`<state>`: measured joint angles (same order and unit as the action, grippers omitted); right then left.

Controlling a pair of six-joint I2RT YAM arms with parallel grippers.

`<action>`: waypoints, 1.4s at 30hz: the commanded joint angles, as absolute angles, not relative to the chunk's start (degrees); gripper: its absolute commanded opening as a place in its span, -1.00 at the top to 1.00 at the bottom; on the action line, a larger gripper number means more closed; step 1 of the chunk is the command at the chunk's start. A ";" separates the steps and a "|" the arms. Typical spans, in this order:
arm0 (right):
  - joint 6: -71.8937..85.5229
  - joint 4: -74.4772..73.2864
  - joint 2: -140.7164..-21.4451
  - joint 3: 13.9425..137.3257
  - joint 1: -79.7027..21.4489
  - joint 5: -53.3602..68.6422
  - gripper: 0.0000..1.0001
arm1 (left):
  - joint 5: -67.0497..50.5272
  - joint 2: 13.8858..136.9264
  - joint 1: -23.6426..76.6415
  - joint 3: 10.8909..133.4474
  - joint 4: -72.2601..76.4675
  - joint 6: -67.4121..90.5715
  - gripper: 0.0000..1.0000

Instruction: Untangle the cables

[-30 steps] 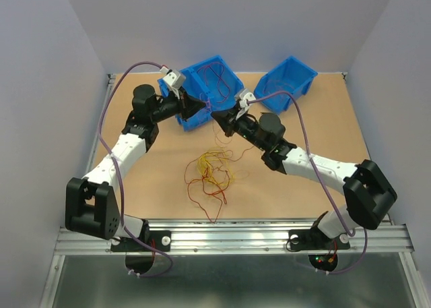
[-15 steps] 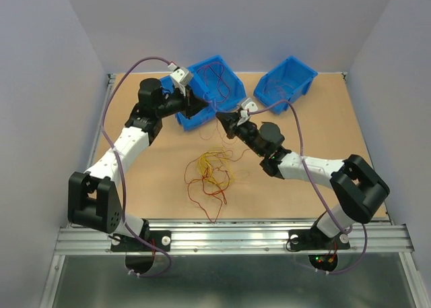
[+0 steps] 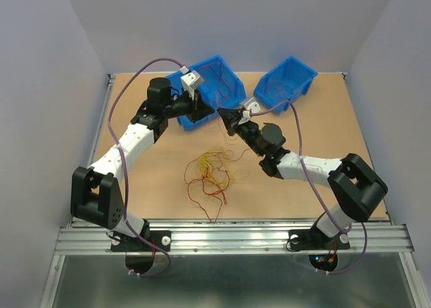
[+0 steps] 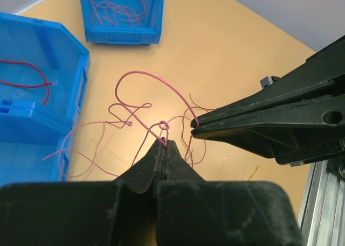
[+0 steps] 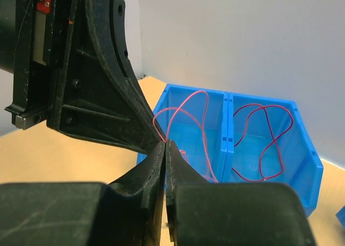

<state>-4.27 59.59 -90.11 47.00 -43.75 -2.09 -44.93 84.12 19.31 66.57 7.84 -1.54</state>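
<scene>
Blue bins, three, at the far side of the table (image 3: 337,133); two side by side on the left, single bin (image 3: 306,79) to their right, apart from them. Single bin holds loose pink wires (image 4: 118,9); left pair has a red cable (image 5: 264,138) curled in one bin; cannot tell the contents of the other, since the pink cable (image 4: 153,76) crosses in front of it.

Left gripper (image 4: 163,145): fingers pressed flat together, clamped on a small kink of the pink cable, held above the table just in front of the left pair of bins. Right gripper (image 5: 165,145): fingers nearly together, hairline slit only, nipping the same cable at the tip; the two tips sit just beside each other, cable arching between them.

Tangle (image 3: 210,172) of yellow, orange and red cables lies on the table nearer the bases; apart from both grippers.
</scene>
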 commanded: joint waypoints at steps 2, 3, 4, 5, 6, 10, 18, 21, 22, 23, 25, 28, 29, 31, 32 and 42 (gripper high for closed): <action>-5.62 65.30 -90.17 45.53 -43.77 -3.08 0.84 | -46.49 82.09 19.69 69.26 8.09 -3.16 1.00; -5.89 65.39 -90.26 45.44 -43.86 -3.08 0.84 | -46.49 82.00 19.69 69.26 8.09 -3.34 1.00; -5.89 65.39 -90.26 45.44 -43.86 -2.99 0.84 | -46.49 81.83 19.69 69.17 8.09 -3.25 1.00; -5.89 65.39 -90.44 45.44 -43.86 -2.99 0.83 | -46.49 81.74 19.69 69.17 8.09 -3.25 1.00; -5.98 65.39 -90.61 45.53 -43.77 -2.99 0.83 | -46.58 81.65 19.69 69.17 8.09 -3.25 1.00; -6.15 65.39 -90.97 45.62 -43.77 -2.64 0.79 | -46.76 81.39 19.78 69.08 8.09 -3.43 1.00; -7.64 65.39 -91.76 45.53 -43.77 -1.58 0.69 | -47.02 80.51 20.04 68.64 8.00 -3.87 1.00; -8.26 65.39 -92.20 45.62 -43.86 -1.67 0.63 | -47.02 80.07 20.13 68.64 8.00 -3.96 1.00; -8.35 65.39 -92.28 45.70 -43.77 -1.67 0.61 | -47.02 79.89 20.21 68.56 8.00 -4.04 1.00; -8.35 65.39 -92.37 45.62 -43.77 -1.76 0.60 | -47.02 79.89 20.21 68.47 8.00 -4.13 1.00; -8.52 65.48 -92.46 45.62 -43.77 -1.76 0.53 | -47.11 79.80 20.30 68.55 7.91 -4.22 1.00; -8.53 65.39 -92.37 45.44 -43.77 -2.46 0.24 | -46.76 79.72 20.30 68.55 7.82 -4.39 1.00; -8.44 65.39 -92.29 45.27 -43.86 -2.55 0.18 | -46.41 79.80 20.30 68.47 7.82 -4.39 1.00; -7.91 65.39 -92.02 44.83 -43.86 -2.90 0.00 | -46.23 79.98 20.39 68.64 7.82 -4.48 1.00; -7.74 65.30 -92.02 44.65 -43.77 -3.25 -0.11 | -46.32 80.07 20.39 68.64 7.74 -4.48 1.00; -2.38 65.13 -95.97 44.21 -41.58 -1.68 -0.75 | -44.03 80.94 20.39 68.82 7.65 -4.83 1.00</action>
<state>-6.22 61.73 -93.78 45.10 -43.24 -2.57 -44.62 82.52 19.92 66.57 6.46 -4.08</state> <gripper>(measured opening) 0.828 0.025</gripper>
